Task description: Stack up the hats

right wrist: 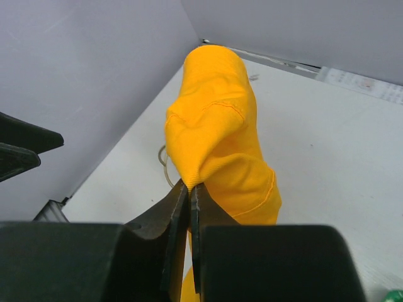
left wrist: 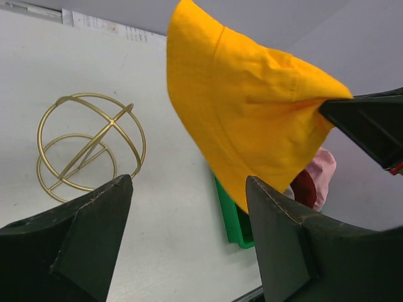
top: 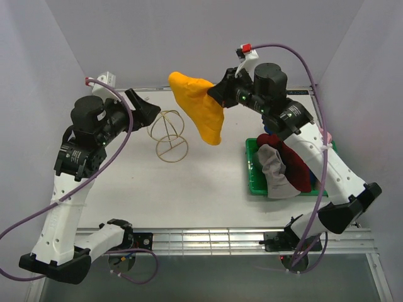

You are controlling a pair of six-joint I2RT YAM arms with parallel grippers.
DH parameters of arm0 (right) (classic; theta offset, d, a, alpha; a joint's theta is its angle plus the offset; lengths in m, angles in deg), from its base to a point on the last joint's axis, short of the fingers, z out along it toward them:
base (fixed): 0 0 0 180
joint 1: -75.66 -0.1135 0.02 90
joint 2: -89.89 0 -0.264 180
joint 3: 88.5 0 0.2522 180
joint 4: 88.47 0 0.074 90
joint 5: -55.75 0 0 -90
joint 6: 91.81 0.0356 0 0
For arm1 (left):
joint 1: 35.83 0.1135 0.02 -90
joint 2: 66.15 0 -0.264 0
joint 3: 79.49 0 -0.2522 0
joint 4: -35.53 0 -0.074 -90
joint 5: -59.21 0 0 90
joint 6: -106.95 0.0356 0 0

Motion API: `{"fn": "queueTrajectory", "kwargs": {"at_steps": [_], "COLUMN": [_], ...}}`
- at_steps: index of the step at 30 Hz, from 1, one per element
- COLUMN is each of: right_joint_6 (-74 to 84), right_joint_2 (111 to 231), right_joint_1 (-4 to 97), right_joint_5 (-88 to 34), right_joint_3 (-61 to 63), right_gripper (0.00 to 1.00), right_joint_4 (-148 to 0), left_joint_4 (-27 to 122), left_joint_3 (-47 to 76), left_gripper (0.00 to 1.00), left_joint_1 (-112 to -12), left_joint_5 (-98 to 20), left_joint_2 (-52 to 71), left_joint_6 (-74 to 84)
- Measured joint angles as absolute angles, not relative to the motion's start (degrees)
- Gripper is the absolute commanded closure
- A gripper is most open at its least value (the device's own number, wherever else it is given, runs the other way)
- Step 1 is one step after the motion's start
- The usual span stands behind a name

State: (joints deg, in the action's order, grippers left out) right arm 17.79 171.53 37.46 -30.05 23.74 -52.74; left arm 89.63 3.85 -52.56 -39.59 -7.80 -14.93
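My right gripper point(top: 217, 92) is shut on the yellow hat point(top: 200, 106) and holds it hanging in the air to the right of the gold wire stand point(top: 168, 135); the pinched fabric shows in the right wrist view point(right wrist: 214, 145). My left gripper point(top: 151, 111) is open and empty, just left of the stand, and sees the yellow hat point(left wrist: 245, 113) ahead of it. The grey hat point(top: 276, 170) and dark red hat point(top: 294, 165) lie in the green tray point(top: 251, 170), with a bit of blue hat point(top: 267, 131) and pink hat point(left wrist: 320, 170) showing behind them.
The gold wire stand point(left wrist: 88, 145) stands on the white table at the back left of centre. The green tray point(left wrist: 234, 220) sits at the right. White walls close in the back and both sides. A metal rail runs along the near edge.
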Motion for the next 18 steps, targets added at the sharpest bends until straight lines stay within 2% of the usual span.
{"fn": "queueTrajectory", "kwargs": {"at_steps": [8,18], "right_joint_6": [24.69,31.82], "right_joint_2": [184.41,197.54], "right_joint_1": [37.44,35.98], "right_joint_5": [-21.39,-15.36], "right_joint_3": [31.67,42.56], "right_gripper": [0.92,0.92], "right_joint_4": [-61.96,-68.91], "left_joint_4": [86.89,86.09], "left_joint_3": [-2.94,-3.4], "left_gripper": [0.2,0.2], "left_joint_1": [-52.56,-52.56], "left_joint_5": [-36.15,-34.38], "left_joint_2": [-6.58,-6.66], "left_joint_6": [-17.03,-18.06]}}
